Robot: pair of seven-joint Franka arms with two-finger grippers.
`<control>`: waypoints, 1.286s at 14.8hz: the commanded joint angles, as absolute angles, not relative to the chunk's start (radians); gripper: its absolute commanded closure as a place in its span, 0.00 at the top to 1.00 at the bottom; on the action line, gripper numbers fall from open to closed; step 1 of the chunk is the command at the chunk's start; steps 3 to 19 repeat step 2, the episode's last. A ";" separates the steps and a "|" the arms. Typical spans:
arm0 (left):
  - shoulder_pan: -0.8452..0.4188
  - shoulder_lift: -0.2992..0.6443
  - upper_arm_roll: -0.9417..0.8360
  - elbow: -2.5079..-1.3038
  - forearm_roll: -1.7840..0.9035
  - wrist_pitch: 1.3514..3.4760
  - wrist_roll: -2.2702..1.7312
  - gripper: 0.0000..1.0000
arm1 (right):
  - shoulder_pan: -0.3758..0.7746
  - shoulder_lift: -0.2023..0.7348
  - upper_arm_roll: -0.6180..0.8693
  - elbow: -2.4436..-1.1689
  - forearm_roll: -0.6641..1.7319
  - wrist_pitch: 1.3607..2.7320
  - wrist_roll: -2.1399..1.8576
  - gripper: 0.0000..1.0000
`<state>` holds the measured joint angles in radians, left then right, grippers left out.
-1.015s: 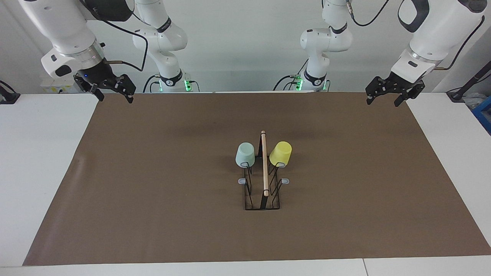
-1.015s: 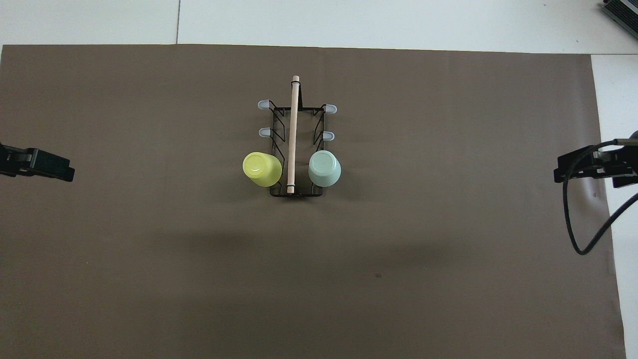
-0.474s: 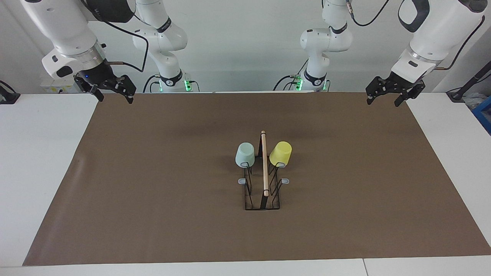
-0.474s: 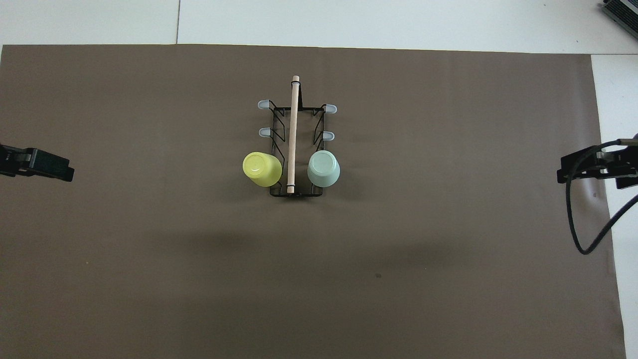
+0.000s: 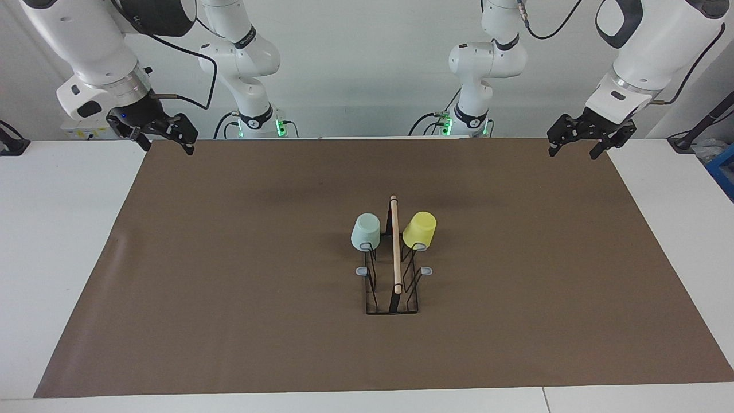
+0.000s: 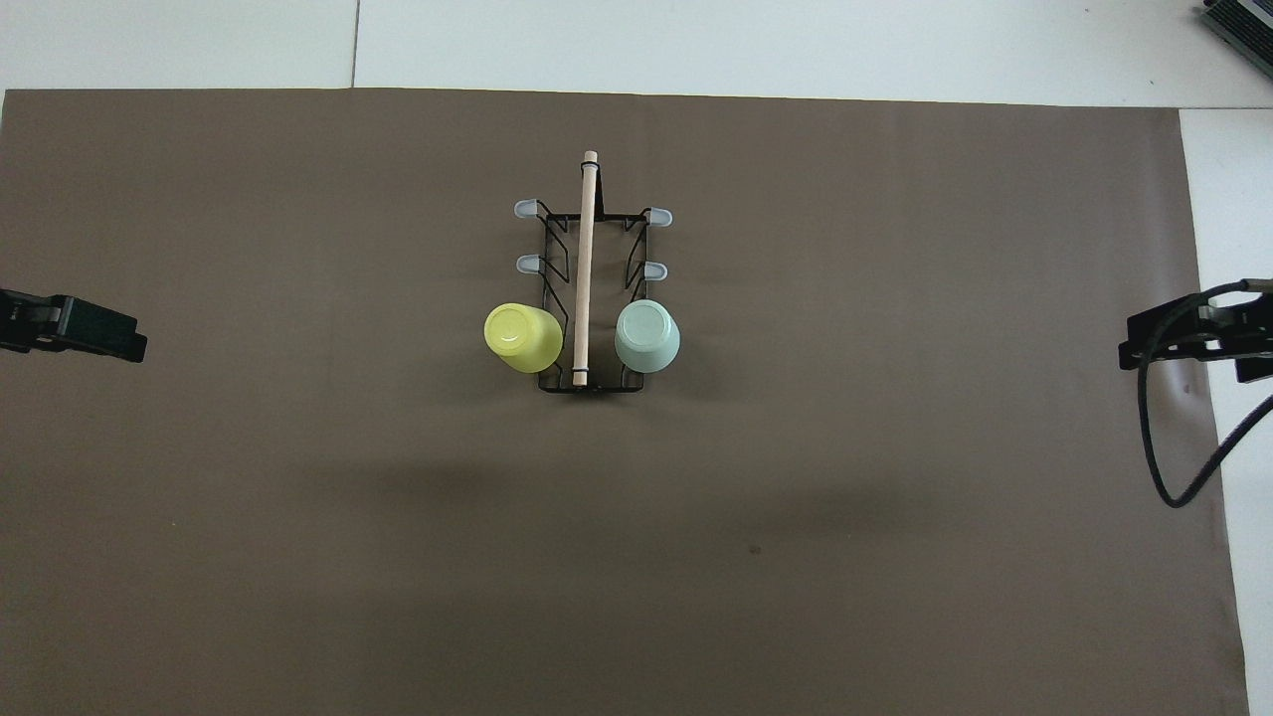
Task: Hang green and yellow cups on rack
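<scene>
The black wire rack, with its wooden rod (image 5: 395,246) along the top, stands mid-table and also shows in the overhead view (image 6: 585,264). The mint green cup (image 5: 366,231) (image 6: 647,336) hangs upside down on the prong nearest the robots, on the right arm's side. The yellow cup (image 5: 420,229) (image 6: 523,337) hangs the same way on the left arm's side. My right gripper (image 5: 168,147) (image 6: 1183,343) is open and empty over the mat's edge at its own end. My left gripper (image 5: 572,152) (image 6: 99,336) is open and empty, raised over the mat's other end.
A brown mat (image 5: 229,258) covers most of the white table (image 5: 57,229). Several grey-tipped prongs (image 5: 362,271) on the rack are bare. A blue object (image 5: 725,172) sits at the table's edge at the left arm's end.
My right gripper has drifted a little outward toward its own end of the table. The left gripper, cups and rack have not moved.
</scene>
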<state>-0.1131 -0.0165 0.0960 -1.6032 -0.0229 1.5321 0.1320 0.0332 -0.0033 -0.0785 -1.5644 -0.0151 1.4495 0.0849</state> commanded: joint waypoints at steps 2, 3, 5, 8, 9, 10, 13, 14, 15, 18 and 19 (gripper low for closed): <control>-0.120 -0.037 0.106 -1.618 -0.035 1.539 0.132 1.00 | 0.046 -0.011 -0.072 -1.577 -0.009 1.512 0.063 1.00; -0.120 -0.037 0.106 -1.618 -0.035 1.539 0.132 1.00 | 0.046 -0.011 -0.072 -1.577 -0.009 1.512 0.063 1.00; -0.120 -0.037 0.106 -1.618 -0.035 1.539 0.132 1.00 | 0.046 -0.011 -0.072 -1.577 -0.009 1.512 0.063 1.00; -0.120 -0.037 0.106 -1.618 -0.035 1.539 0.132 1.00 | 0.046 -0.011 -0.072 -1.577 -0.009 1.512 0.063 1.00; -0.120 -0.037 0.106 -1.618 -0.035 1.539 0.132 1.00 | 0.046 -0.011 -0.072 -1.577 -0.009 1.512 0.063 1.00; -0.120 -0.037 0.106 -1.618 -0.035 1.539 0.132 1.00 | 0.046 -0.011 -0.072 -1.577 -0.009 1.512 0.063 1.00; -0.120 -0.037 0.106 -1.618 -0.035 1.539 0.132 1.00 | 0.046 -0.011 -0.072 -1.577 -0.009 1.512 0.063 1.00; -0.120 -0.037 0.106 -1.618 -0.035 1.539 0.132 1.00 | 0.046 -0.011 -0.072 -1.577 -0.009 1.512 0.063 1.00; -0.120 -0.037 0.106 -1.618 -0.035 1.539 0.132 1.00 | 0.046 -0.011 -0.072 -1.577 -0.009 1.512 0.063 1.00; -0.120 -0.037 0.106 -1.618 -0.035 1.539 0.132 1.00 | 0.046 -0.011 -0.072 -1.577 -0.009 1.512 0.063 1.00; -0.120 -0.037 0.106 -1.618 -0.035 1.539 0.132 1.00 | 0.046 -0.011 -0.072 -1.577 -0.009 1.512 0.063 1.00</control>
